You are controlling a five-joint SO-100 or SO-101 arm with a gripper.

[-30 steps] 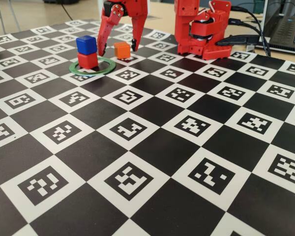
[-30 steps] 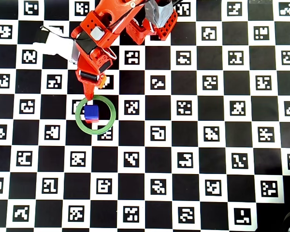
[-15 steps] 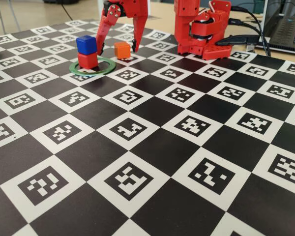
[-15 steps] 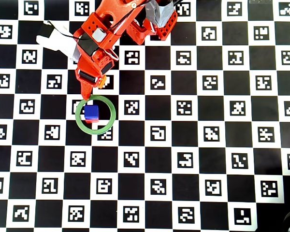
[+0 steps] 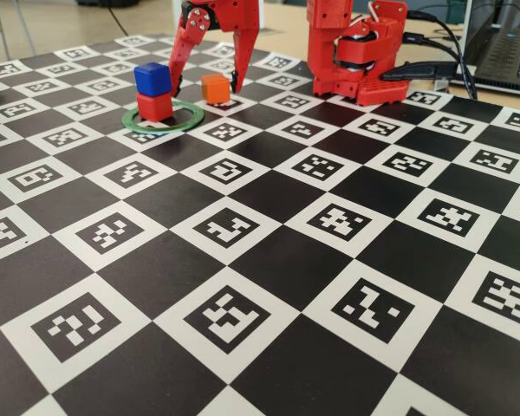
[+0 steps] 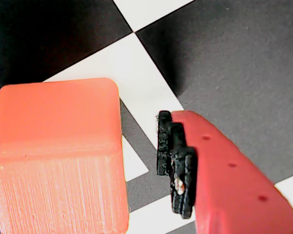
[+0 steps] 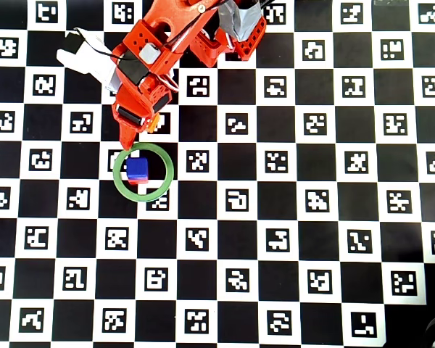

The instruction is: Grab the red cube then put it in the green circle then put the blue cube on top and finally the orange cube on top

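Orange cube sits just beside the green circle, where blue cube tops red cube. It looks light, stiff, ridged plastic; my gripper straddles it unclenched, for its flat opposite sides.

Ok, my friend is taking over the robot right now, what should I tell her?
Gripper: open, fingers either side of the orange cube, not squeezing it yet.
Red cube: sitting inside the green circle.
Blue cube: stacked on the red one.
Done: red and blue placed.
Left: close on the orange cube, lift it, and set it on top of the blue cube.
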